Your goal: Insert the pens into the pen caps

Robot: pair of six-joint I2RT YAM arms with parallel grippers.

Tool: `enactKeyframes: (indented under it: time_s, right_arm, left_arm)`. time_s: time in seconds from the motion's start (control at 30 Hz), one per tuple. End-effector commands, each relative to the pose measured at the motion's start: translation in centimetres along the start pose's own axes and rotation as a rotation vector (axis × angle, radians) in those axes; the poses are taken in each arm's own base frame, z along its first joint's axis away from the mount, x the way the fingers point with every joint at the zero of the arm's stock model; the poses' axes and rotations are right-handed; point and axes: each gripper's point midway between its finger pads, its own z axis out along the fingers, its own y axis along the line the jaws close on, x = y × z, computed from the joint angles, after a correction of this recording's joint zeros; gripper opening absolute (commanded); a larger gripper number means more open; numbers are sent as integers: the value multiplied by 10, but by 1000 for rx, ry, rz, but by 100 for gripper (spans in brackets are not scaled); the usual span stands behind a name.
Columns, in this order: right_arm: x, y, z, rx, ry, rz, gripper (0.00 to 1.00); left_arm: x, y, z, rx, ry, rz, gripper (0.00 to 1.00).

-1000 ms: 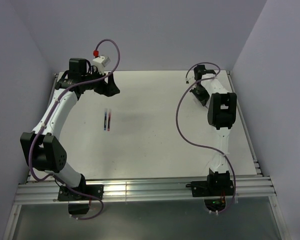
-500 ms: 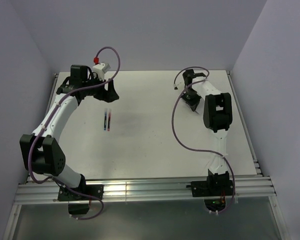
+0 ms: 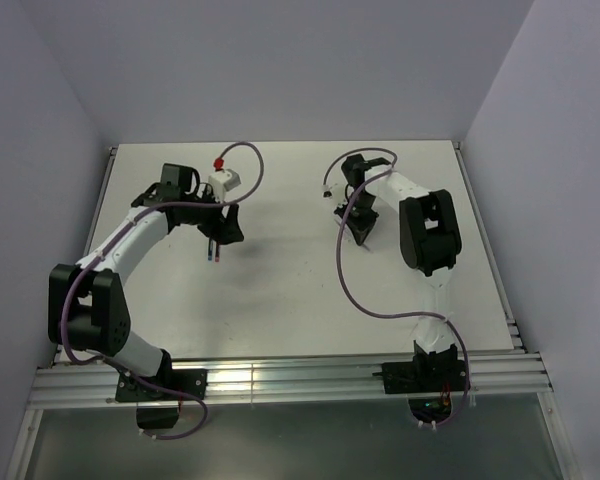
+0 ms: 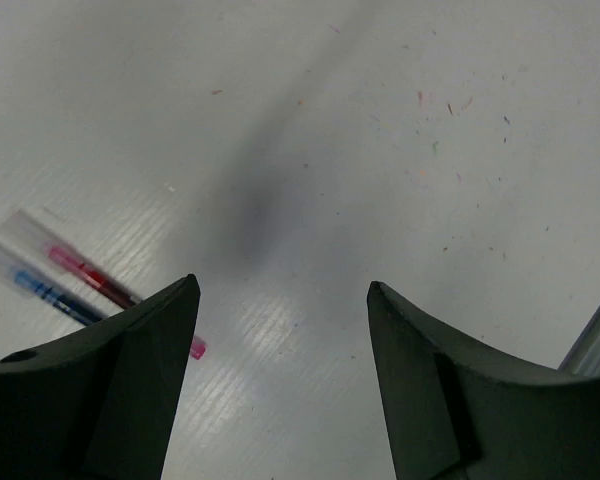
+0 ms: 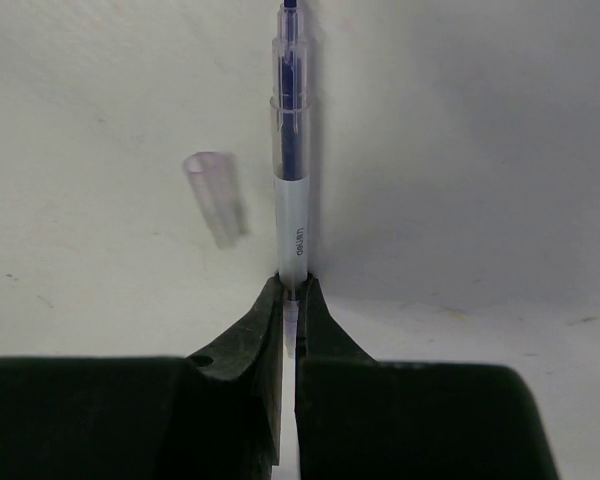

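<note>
Here the right gripper [image 5: 290,297] is pressed together on the tail of the clear pen [image 5: 291,215], which sticks straight out past the fingertips, low over the table [image 5: 480,150]. One cap [image 5: 216,198] lies just beside it, roughly parallel and not touching. The left gripper [image 4: 280,290] hangs spread and empty, with the red pen [image 4: 85,277] and blue pen [image 4: 42,290] lying side by side next to one of its fingers; whether those two are capped I cannot tell. The step in hand looks like mating the clear pen with its cap. Next, the cap probably needs steadying, likely by the left gripper, and the tip lining up squarely with its mouth.
</note>
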Motion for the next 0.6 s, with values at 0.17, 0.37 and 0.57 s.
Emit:
enactKeyframes:
  time_s: [0.17, 0.37, 0.57]
  right_arm:
    - [-8, 30, -13, -111, -58, 56, 0]
    - [-4, 13, -34, -88, -106, 91, 0]
    - [6, -10, -58, -81, -161, 155, 0]
  left_arm:
    - [23, -57, 41, 194, 65, 619, 71]
    - [6, -82, 78, 271, 29, 906, 72]
    - [9, -119, 118, 319, 9, 1034, 73]
